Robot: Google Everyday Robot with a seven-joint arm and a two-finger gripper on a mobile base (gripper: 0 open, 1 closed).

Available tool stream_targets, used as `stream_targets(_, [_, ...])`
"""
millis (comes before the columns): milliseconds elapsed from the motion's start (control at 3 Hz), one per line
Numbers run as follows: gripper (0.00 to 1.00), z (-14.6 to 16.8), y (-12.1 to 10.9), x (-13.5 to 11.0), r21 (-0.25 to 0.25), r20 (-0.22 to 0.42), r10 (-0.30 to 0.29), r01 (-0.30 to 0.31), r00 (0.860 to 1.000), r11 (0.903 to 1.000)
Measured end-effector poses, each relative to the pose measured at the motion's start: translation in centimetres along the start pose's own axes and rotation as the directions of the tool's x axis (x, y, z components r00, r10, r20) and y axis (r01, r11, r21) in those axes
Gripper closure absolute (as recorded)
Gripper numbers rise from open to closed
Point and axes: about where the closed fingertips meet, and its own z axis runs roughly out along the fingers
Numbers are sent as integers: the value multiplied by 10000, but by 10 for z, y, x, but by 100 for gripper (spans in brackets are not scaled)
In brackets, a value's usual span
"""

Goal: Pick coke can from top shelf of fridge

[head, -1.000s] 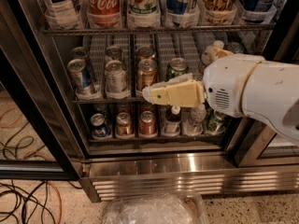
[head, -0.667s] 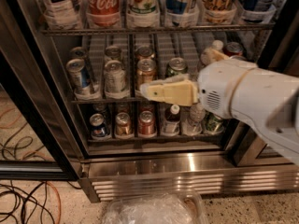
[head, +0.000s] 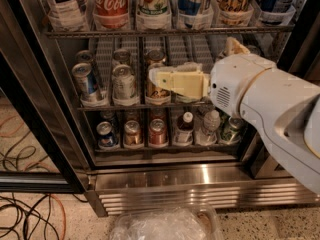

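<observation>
The coke can (head: 111,4) is red with white script. It stands in a clear holder on the top shelf (head: 165,32) of the fridge (head: 190,176), second from the left, with its lid cut off by the upper edge of the view. My gripper (head: 155,79) is pale yellow and reaches in from the right on a white arm (head: 260,94). It sits one shelf below the can and a little to its right, in front of a gold-orange can (head: 158,95).
Bottles and cans flank the coke can on the top shelf. Silver and blue cans (head: 86,81) fill the middle rack, and cans and small bottles the lower rack (head: 158,131). The open door's black frame (head: 35,134) is at left. Cables (head: 30,214) and a clear plastic bag (head: 165,224) lie on the floor.
My gripper has crept slightly to the left in front of the middle shelf. The cans and bottles have not moved.
</observation>
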Motion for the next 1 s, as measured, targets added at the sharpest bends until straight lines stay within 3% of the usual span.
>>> stream_targets(667, [0,0,2,-2,-50,26,36,-35,10000,10000])
stream_targets(1000, [0,5,-1,-9,158,438,70,-77,9990,9998])
